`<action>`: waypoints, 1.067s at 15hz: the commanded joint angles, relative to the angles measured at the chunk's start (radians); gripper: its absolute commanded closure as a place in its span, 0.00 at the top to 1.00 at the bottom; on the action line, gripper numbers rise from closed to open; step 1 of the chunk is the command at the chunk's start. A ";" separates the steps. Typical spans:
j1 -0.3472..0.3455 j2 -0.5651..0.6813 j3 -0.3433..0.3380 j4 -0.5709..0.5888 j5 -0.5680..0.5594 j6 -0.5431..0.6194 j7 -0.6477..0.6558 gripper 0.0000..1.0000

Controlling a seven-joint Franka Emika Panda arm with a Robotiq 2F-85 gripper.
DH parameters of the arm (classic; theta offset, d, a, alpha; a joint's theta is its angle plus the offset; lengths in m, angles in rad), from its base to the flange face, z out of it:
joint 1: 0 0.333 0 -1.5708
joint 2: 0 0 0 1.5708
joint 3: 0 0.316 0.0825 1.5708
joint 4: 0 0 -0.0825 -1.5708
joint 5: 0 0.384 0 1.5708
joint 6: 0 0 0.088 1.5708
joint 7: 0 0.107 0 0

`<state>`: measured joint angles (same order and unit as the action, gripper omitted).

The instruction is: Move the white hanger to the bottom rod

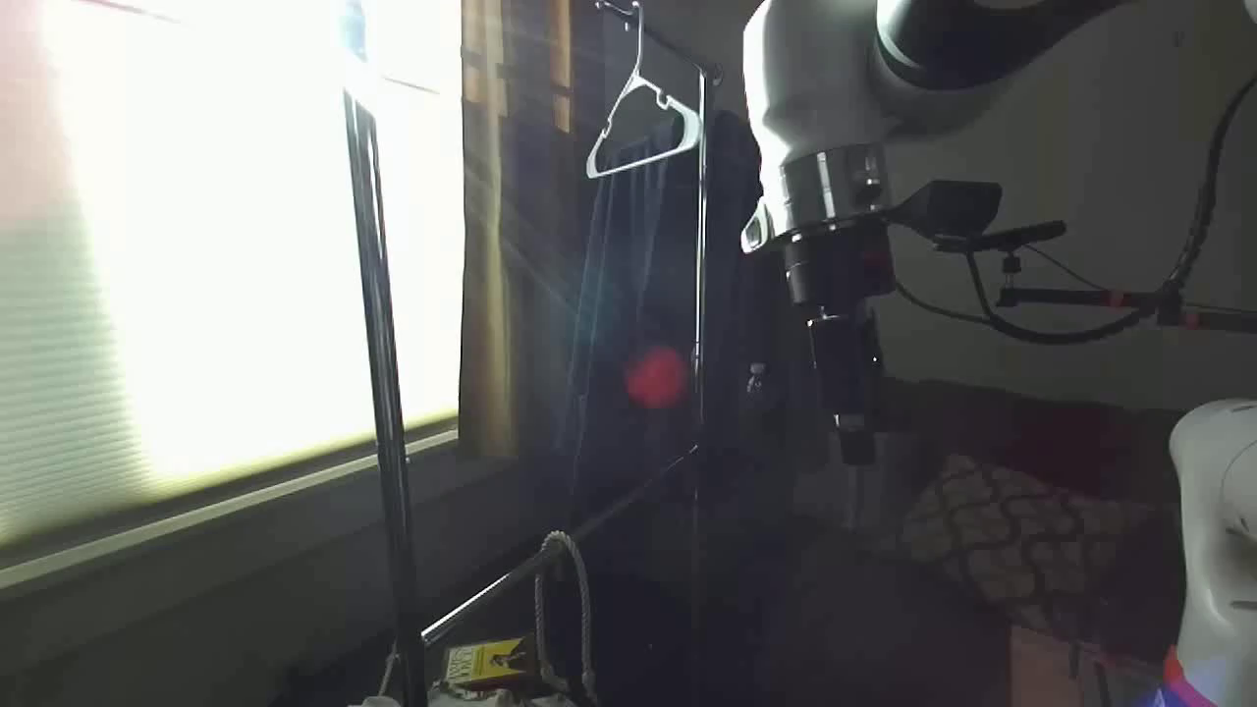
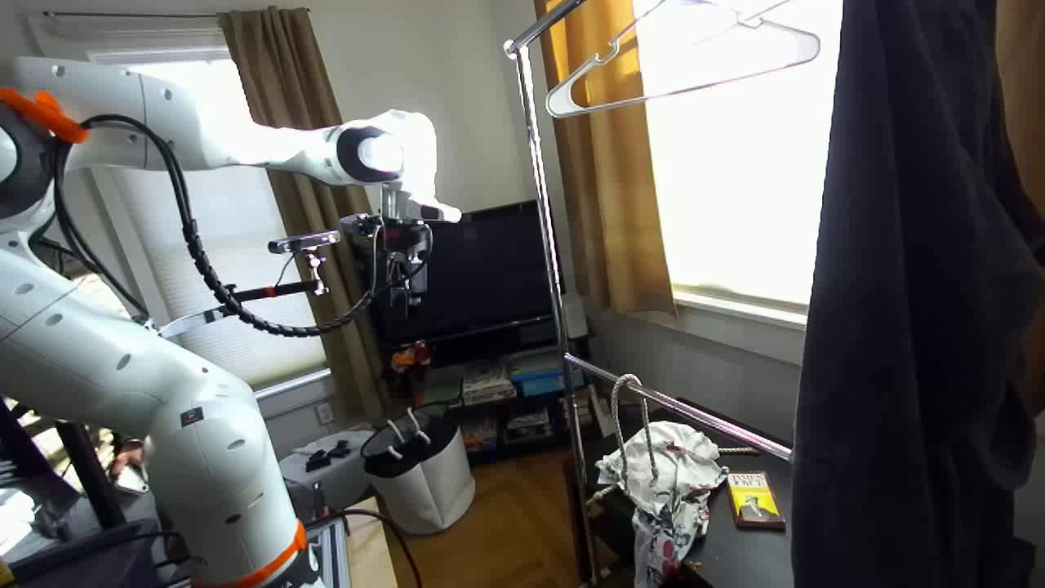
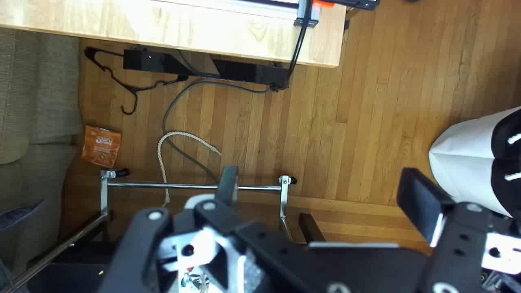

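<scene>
The white hanger hangs bare from the rack's top rod. It also hangs high at the upper right in an exterior view, where its hook is cut off by the frame's top. The bottom rod runs low between the rack's uprights; it also shows in an exterior view. My gripper points down, apart from the hanger and rack, outside the near upright in an exterior view. In the wrist view its jaws are wide apart with nothing between them. The white hanger is out of the wrist view.
A cloth bag has its rope handle looped over the bottom rod. A dark garment hangs at the rack's far end. The rack's upright stands between gripper and hanger. A white basket stands on the floor.
</scene>
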<state>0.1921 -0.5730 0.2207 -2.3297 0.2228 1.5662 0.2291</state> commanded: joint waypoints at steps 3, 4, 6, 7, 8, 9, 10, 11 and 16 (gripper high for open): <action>-0.009 0.000 0.007 0.002 0.003 -0.003 -0.004 1.00; -0.009 0.000 0.007 0.002 0.003 -0.003 -0.004 1.00; -0.015 -0.016 0.007 0.009 0.011 0.028 0.013 1.00; -0.022 -0.031 0.003 0.014 0.024 0.055 0.031 1.00; -0.031 -0.051 -0.007 0.024 0.037 0.089 0.049 1.00; -0.039 -0.057 -0.011 0.036 0.038 0.113 0.062 1.00; -0.051 -0.065 -0.012 0.047 0.030 0.134 0.084 1.00; -0.056 -0.066 -0.015 0.058 0.018 0.141 0.082 1.00; -0.069 -0.070 -0.011 0.083 0.014 0.146 0.086 1.00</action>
<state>0.1429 -0.6232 0.1995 -2.2562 0.2362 1.6967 0.2927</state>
